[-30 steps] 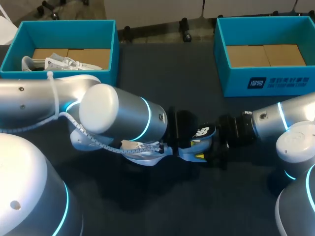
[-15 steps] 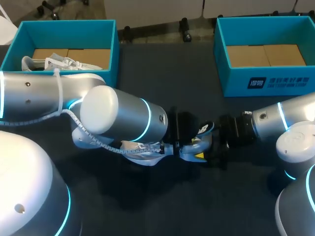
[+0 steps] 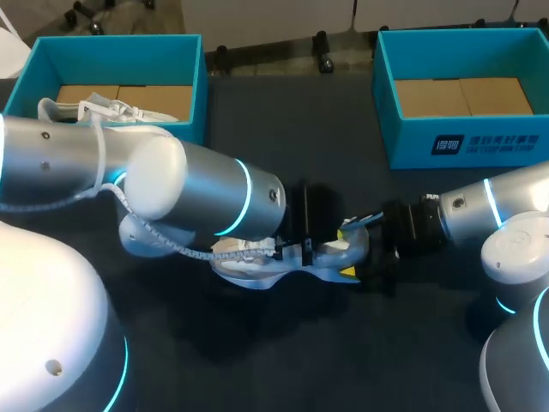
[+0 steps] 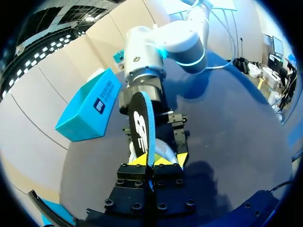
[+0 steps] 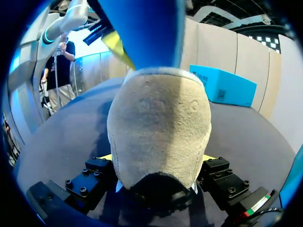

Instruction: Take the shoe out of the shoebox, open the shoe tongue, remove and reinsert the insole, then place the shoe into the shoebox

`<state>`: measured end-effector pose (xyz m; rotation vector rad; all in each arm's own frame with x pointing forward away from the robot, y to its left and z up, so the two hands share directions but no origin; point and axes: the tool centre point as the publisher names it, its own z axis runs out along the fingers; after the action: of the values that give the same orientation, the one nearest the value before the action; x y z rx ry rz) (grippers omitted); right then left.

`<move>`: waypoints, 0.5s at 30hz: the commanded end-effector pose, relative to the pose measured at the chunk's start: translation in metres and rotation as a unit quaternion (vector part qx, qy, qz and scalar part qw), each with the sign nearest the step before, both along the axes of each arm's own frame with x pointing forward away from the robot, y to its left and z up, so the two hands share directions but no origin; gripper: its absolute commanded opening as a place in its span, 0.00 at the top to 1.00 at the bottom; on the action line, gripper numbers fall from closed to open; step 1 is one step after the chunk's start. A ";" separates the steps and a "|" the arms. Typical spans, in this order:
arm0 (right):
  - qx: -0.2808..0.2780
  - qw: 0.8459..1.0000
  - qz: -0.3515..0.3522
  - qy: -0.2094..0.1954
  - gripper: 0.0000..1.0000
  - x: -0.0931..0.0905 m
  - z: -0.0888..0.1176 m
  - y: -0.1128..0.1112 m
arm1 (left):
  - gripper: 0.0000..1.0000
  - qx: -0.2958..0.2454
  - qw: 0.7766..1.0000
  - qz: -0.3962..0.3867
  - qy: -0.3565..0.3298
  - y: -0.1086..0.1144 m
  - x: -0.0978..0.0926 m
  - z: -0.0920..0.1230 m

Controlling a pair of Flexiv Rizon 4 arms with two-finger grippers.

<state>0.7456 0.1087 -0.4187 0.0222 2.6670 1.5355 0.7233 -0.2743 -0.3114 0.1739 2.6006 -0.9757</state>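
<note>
Your left gripper is clamped on the thin dark blue foam insole, holding it on edge just above the pale grey mesh shoe. Your right gripper seems closed on the shoe's heel, though its tips barely show. The shoe lies on the dark table. Since a second ago the insole has tipped more upright, and the left arm has risen a little.

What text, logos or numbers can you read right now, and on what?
Right shoebox, front wall: white logo block and a line of characters, too blurred to read.
Left shoebox, side label: print too small to read.
Insole in the left hand: white NB logo.
Shoe in the right hand: no print shows.
</note>
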 end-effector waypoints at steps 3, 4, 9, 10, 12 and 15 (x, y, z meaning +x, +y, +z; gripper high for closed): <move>-0.002 1.000 0.000 0.000 1.00 0.000 0.001 0.001 | 1.00 0.028 0.998 -0.046 0.028 0.007 -0.002 0.023; -0.002 1.000 0.000 0.000 1.00 0.000 0.001 0.001 | 1.00 0.025 0.998 -0.049 0.032 0.007 -0.002 0.025; -0.002 1.000 0.000 0.000 1.00 0.000 0.001 0.001 | 1.00 0.036 0.996 -0.069 0.043 0.009 -0.005 0.035; -0.002 1.000 0.000 0.000 1.00 0.000 0.001 0.001 | 1.00 0.044 0.995 -0.072 0.046 0.009 -0.004 0.037; -0.002 1.000 0.000 0.000 1.00 0.000 0.001 0.001 | 1.00 0.040 0.995 -0.077 0.052 0.010 -0.003 0.042; -0.002 1.000 0.000 0.000 1.00 0.000 0.001 0.001 | 1.00 0.045 0.993 -0.089 0.061 0.010 0.001 0.049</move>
<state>0.7456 0.1088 -0.4186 0.0221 2.6670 1.5356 0.7210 -0.2724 -0.2730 0.3343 2.7109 -0.9506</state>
